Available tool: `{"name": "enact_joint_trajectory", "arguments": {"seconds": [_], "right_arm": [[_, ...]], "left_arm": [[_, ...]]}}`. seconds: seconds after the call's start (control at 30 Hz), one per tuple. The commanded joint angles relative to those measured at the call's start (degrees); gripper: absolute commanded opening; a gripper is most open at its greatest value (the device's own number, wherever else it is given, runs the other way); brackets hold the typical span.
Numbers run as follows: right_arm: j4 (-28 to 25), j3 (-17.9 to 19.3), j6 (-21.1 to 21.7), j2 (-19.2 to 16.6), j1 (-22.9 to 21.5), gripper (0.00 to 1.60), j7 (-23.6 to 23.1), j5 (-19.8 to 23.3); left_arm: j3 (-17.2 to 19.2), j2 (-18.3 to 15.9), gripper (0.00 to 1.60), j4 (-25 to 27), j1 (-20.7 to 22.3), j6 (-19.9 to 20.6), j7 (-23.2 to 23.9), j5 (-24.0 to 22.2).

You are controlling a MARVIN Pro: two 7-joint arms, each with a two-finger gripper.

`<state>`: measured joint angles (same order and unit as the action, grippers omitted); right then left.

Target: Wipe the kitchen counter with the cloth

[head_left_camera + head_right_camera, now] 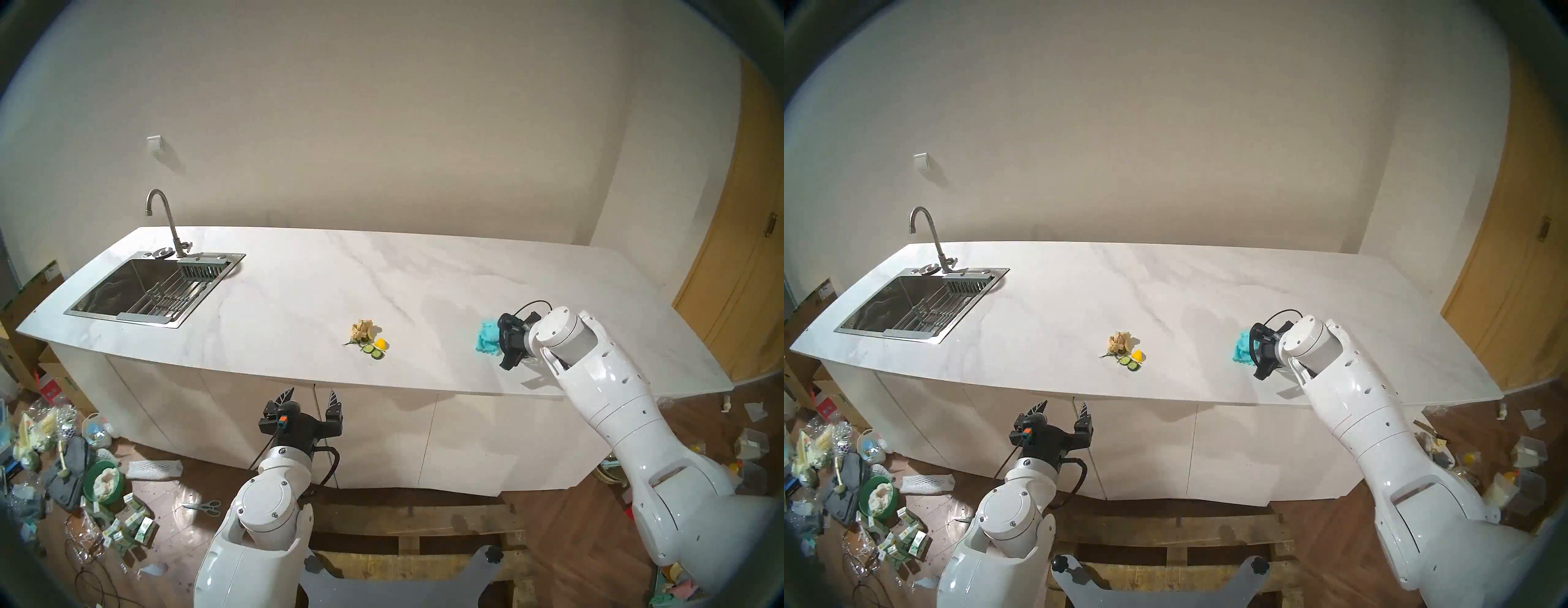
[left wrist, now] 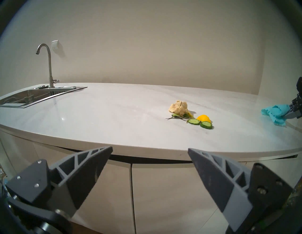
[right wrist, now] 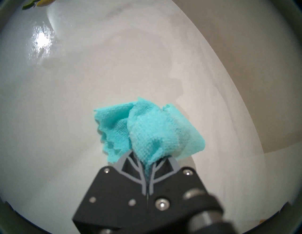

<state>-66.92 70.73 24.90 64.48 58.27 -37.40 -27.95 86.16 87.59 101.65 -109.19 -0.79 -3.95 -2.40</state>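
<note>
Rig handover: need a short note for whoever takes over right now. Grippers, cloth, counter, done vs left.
Right gripper: shut on the cloth, which is bunched and low over the right part of the kitchen counter.
Left gripper: open, empty, just in front of the counter's front edge.
Done: cloth picked up; faint streaks around it suggest some wiping.
Left: wiping toward the middle, where a beige paper wad, cucumber slices and a yellow scrap sit. The sink is at far left.
</note>
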Motion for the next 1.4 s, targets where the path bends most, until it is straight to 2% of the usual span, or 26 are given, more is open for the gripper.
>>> {"name": "enact_joint_trajectory", "arguments": {"seconds": [0.0,0.07,0.17,0.3,0.33,0.37,0.4,0.5,0.57,0.6,0.7,0.73,0.8,0.87,0.93,1.0,1.03,1.07,1.17,1.27,1.3,1.33,1.37], "right_arm": [[0.95,1.27,-0.92,-0.14,-1.72,1.60,3.13,-0.58],[-1.64,1.05,-1.00,-2.32,-0.70,1.60,2.42,-1.17],[-5.95,1.24,-1.28,-6.34,1.00,1.60,-1.25,-1.30],[-8.49,4.20,-1.80,-8.50,2.65,1.60,-5.13,-2.79],[-8.46,5.93,-1.91,-7.67,3.00,1.60,-6.13,-3.97],[-9.24,5.42,-2.04,-9.44,3.51,1.60,-7.65,-3.64],[-9.51,6.70,-2.08,-9.31,4.08,1.60,-8.40,-4.22],[-11.12,9.57,-1.03,-11.32,5.44,1.60,-9.64,-3.74],[-11.49,12.57,1.45,-11.81,5.66,1.60,-8.33,-0.21],[-11.15,13.72,2.86,-11.09,5.21,1.60,-6.80,0.62],[-13.12,18.21,4.43,-9.09,6.63,1.60,-6.62,4.05],[-13.12,18.21,4.43,-9.09,6.63,1.60,-6.62,4.05],[-14.84,18.85,5.24,-8.29,7.65,1.60,-6.80,6.89],[-16.54,22.80,7.21,-4.27,9.24,1.60,-6.74,11.19],[-16.93,24.19,8.77,-2.32,9.58,1.60,-5.59,13.62],[-17.29,24.35,9.26,-2.25,9.86,1.60,-5.09,14.69],[-18.54,25.10,10.49,-0.85,10.63,1.60,-2.43,16.01],[-19.85,25.15,9.91,-0.15,11.49,1.60,-0.43,15.06],[-21.01,24.73,8.27,1.46,12.32,1.60,1.45,11.85],[-19.48,25.65,8.62,3.34,12.03,1.60,4.14,11.46],[-19.03,25.56,7.29,3.59,11.72,1.60,4.65,8.19],[-18.56,26.35,6.27,4.99,11.68,1.60,6.36,6.74],[-17.67,27.28,5.48,5.97,11.52,1.60,9.27,7.59]], "left_arm": [[-0.13,0.02,1.60,1.63,0.26,-0.32,0.13,-0.03],[-0.13,0.02,1.60,1.62,0.27,-0.32,0.13,-0.03],[-0.14,0.02,1.60,1.53,0.32,-0.36,0.11,-0.03],[-0.14,0.03,1.60,1.34,0.42,-0.38,0.08,-0.02],[-0.14,0.03,1.60,1.31,0.44,-0.38,0.07,-0.01],[-0.14,0.03,1.60,1.26,0.46,-0.38,0.07,-0.01],[-0.14,0.03,1.60,1.24,0.47,-0.38,0.06,-0.01],[-0.15,0.03,1.60,1.22,0.49,-0.39,0.06,-0.01],[-0.15,0.03,1.60,1.21,0.49,-0.39,0.05,-0.02],[-0.15,0.02,1.60,1.19,0.50,-0.39,0.05,-0.02],[-0.16,0.01,1.60,1.26,0.47,-0.40,0.04,-0.02],[-0.16,0.01,1.60,1.26,0.47,-0.40,0.04,-0.02],[-0.16,0.01,1.60,1.31,0.45,-0.41,0.05,-0.03],[-0.17,0.00,1.60,1.30,0.45,-0.41,0.04,-0.03],[-0.17,0.00,1.60,1.29,0.46,-0.41,0.03,-0.04],[-0.17,0.00,1.60,1.29,0.46,-0.41,0.03,-0.04],[-0.17,-0.01,1.60,1.33,0.44,-0.40,0.03,-0.04],[-0.18,-0.01,1.60,1.38,0.41,-0.40,0.04,-0.05],[-0.18,-0.02,1.60,1.40,0.40,-0.40,0.03,-0.05],[-0.18,-0.02,1.60,1.40,0.40,-0.40,0.03,-0.05],[-0.18,-0.03,1.60,1.39,0.41,-0.40,0.02,-0.06],[-0.19,-0.03,1.60,1.40,0.40,-0.40,0.02,-0.06],[-0.19,-0.03,1.60,1.40,0.40,-0.39,0.02,-0.06]]}}
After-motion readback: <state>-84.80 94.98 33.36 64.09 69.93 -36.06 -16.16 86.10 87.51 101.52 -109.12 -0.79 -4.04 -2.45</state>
